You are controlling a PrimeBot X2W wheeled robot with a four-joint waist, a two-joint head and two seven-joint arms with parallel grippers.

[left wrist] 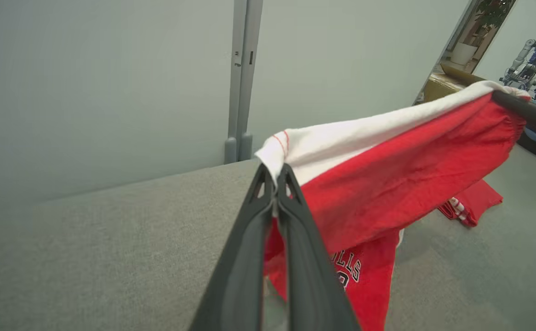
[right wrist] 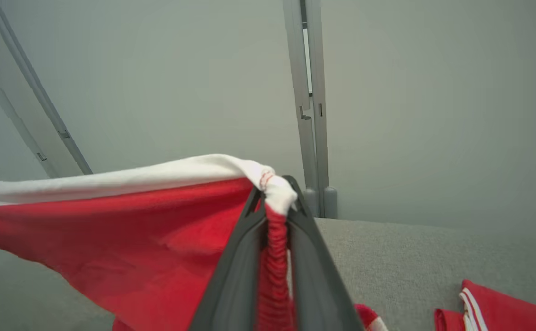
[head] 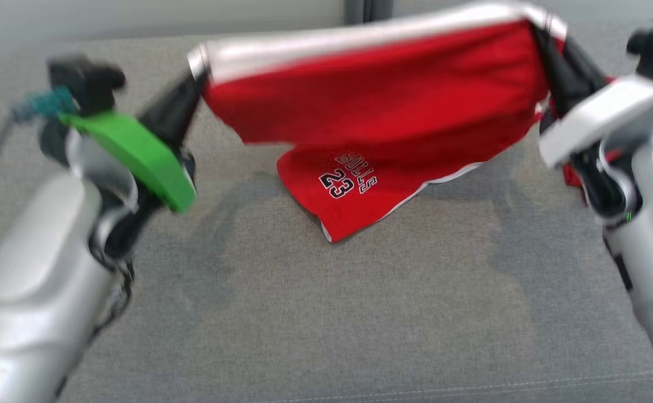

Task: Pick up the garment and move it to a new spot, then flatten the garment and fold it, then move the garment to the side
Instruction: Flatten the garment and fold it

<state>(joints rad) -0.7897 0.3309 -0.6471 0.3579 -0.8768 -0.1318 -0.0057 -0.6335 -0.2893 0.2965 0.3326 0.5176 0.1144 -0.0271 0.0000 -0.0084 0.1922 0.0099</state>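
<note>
Red shorts (head: pixel 382 101) hang over the far half of the grey cushion (head: pixel 360 324), with the white waistband (head: pixel 360 42) pulled taut between the two arms. Left gripper (left wrist: pixel 275 179): fingers pressed together, pinching the left end of the band. Right gripper (right wrist: pixel 275 191): clamped on the bunched right end. The printed leg sags to the cushion; contact unclear. Judgement: a grip at both waist corners lets the cloth drape open, ready to lay flat. A second red cloth (right wrist: pixel 502 308) lies at the right; keep clear.

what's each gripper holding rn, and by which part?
Both hold the red shorts by the white waistband: left gripper shut on one end, right gripper shut on the other, with the band stretched between them and the rest hanging below.
</note>
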